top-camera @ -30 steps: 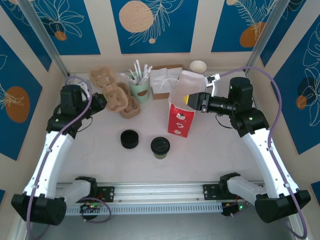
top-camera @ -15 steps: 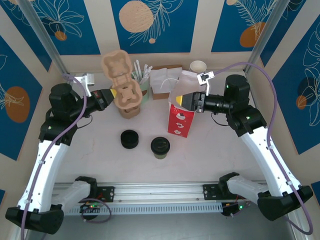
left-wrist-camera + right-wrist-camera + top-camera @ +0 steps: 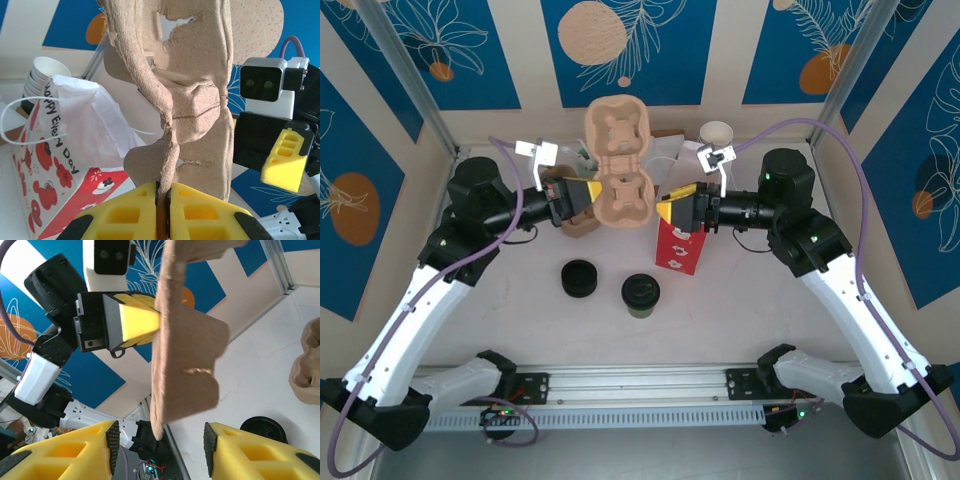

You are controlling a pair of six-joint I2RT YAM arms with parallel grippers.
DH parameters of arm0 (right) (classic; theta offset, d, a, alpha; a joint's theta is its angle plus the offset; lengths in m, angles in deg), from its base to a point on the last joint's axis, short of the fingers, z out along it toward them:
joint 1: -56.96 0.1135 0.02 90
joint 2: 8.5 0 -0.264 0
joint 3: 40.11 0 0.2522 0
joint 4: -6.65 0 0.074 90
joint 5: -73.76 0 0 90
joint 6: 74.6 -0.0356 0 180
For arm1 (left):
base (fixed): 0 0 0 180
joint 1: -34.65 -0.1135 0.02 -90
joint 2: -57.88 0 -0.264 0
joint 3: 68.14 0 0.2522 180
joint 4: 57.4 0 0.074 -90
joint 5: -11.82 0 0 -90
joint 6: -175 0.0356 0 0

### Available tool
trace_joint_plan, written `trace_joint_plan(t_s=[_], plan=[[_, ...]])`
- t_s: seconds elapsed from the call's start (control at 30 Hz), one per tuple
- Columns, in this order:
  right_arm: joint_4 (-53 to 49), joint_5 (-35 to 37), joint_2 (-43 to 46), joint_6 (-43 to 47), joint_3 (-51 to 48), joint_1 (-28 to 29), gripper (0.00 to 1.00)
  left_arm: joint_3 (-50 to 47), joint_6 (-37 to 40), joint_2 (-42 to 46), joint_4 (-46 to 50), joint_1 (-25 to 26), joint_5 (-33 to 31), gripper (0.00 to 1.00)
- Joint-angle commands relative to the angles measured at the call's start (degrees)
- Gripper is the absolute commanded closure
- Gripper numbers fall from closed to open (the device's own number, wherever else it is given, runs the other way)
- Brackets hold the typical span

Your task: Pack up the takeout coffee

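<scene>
Things on the white table [image 3: 760, 300]
Coffee cup [image 3: 640, 293] and black lids [image 3: 580, 278] sit mid-table; red bag [image 3: 676, 250] stands nearer the far edge.

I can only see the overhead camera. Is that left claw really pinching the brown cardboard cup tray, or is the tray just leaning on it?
Observer: Pinching. Its wrist camera shows the left gripper with yellow fingers shut on the bottom edge of the brown moulded-pulp cup carrier.
Operator: And the right claw?
Observer: Its wrist camera shows the right gripper open, fingers wide apart, the carrier's edge near the gap, unclamped.
</scene>
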Motion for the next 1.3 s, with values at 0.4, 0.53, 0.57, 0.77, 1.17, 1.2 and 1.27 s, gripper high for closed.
trace_joint_plan(t_s=[0.4,0.53,0.57,0.77,1.17,1.2,1.27], plan=[[-1.9,0.8,1.4,2.2,1.0,0.9,0.78,3.8,3.8,-2.3,-0.4,5.2,-1.9,0.89],[-2.0,1.0,1.5,2.2,1.0,1.0,0.94,4.1,4.4,-2.9,0.2,5.6,-2.3,0.89],[-2.2,1.3,1.5,2.1,1.0,1.0,0.99,4.1,4.5,-3.1,0.3,5.8,-2.4,0.89],[-4.4,5.0,2.4,2.5,1.1,0.8,1.00,5.6,8.6,-3.7,2.9,6.0,-3.8,0.64],[-17.5,11.1,3.0,1.8,4.9,-2.6,1.00,13.8,33.3,-3.9,15.0,6.0,-8.5,0.32],[-18.5,11.1,2.9,1.8,5.3,-2.7,1.00,14.3,35.0,-4.2,15.7,6.1,-8.5,0.32],[-20.5,11.0,2.5,1.5,5.9,-2.8,1.00,15.3,38.2,-4.7,16.8,6.0,-8.1,0.32]])
